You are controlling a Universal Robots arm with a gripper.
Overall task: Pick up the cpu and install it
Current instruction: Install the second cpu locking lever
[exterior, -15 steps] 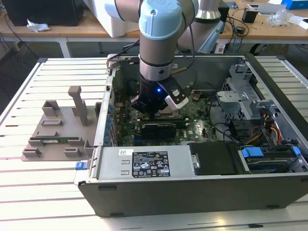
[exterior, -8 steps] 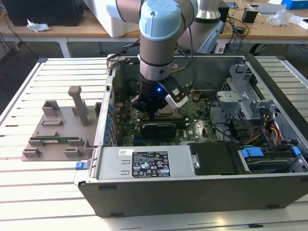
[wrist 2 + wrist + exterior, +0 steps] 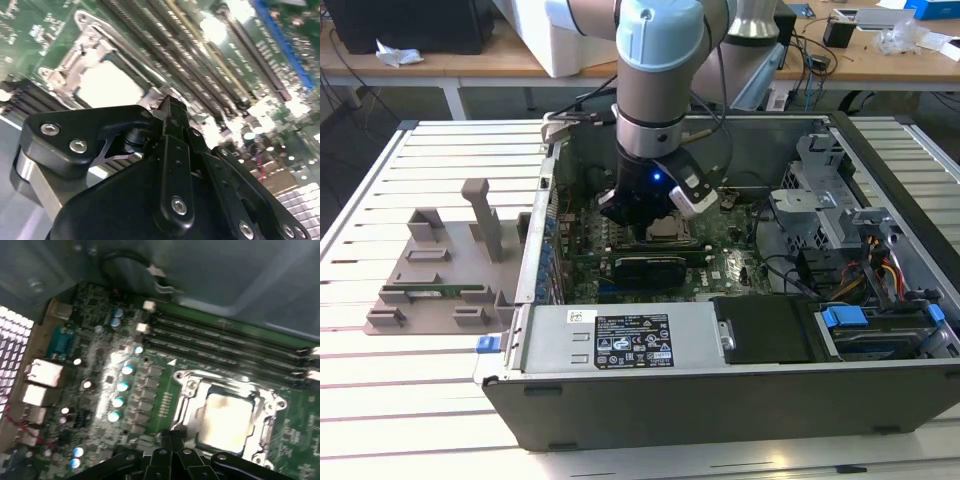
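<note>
The cpu [image 3: 225, 420], a pale silver square, lies flat inside the metal socket frame [image 3: 186, 385] on the green motherboard; it also shows in the second wrist view [image 3: 107, 82] and in the exterior view [image 3: 666, 228]. My black gripper [image 3: 170, 106] hangs just above the board beside the socket, its two fingers closed together with nothing between them. Its fingertips [image 3: 172, 440] sit at the socket's edge, off the cpu. In the exterior view the gripper [image 3: 638, 215] reaches down into the open computer case [image 3: 720, 400].
Memory slots [image 3: 225, 345] run along the far side of the socket. A memory module stands close in front of the gripper. A power supply [image 3: 620, 340], drive cage [image 3: 840, 215] and cables crowd the case. A grey parts fixture [image 3: 430, 280] stands at the exterior view's left.
</note>
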